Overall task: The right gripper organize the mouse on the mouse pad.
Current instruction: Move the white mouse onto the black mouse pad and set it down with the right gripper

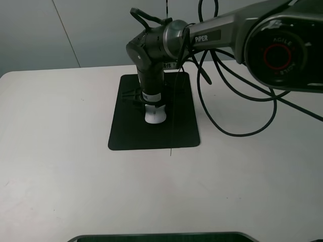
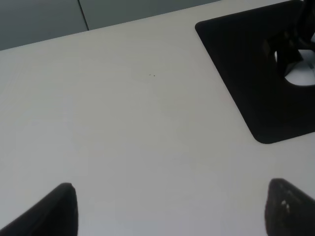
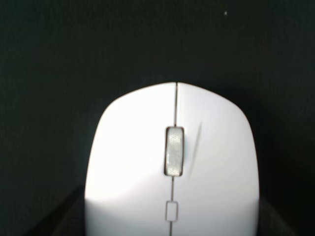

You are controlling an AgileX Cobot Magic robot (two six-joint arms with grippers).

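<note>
White mouse (image 1: 155, 117) lies mid mouse pad (image 1: 126, 136), toward far edge of desk (image 1: 50, 176); right gripper (image 1: 151, 105) straddles it, grip cannot be told; best release squarely, lift straight up; left gripper (image 2: 172, 206) fingers apart.

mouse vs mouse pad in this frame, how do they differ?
Colour: the mouse is white, the mouse pad matte black.
Shape: the mouse is a rounded dome with a grey scroll wheel; the mouse pad is a flat rectangle.
Size: the mouse covers only a small part of the mouse pad.
Shared: rounded outlines. In the high view, the mouse is inside the mouse pad's edges.
</note>
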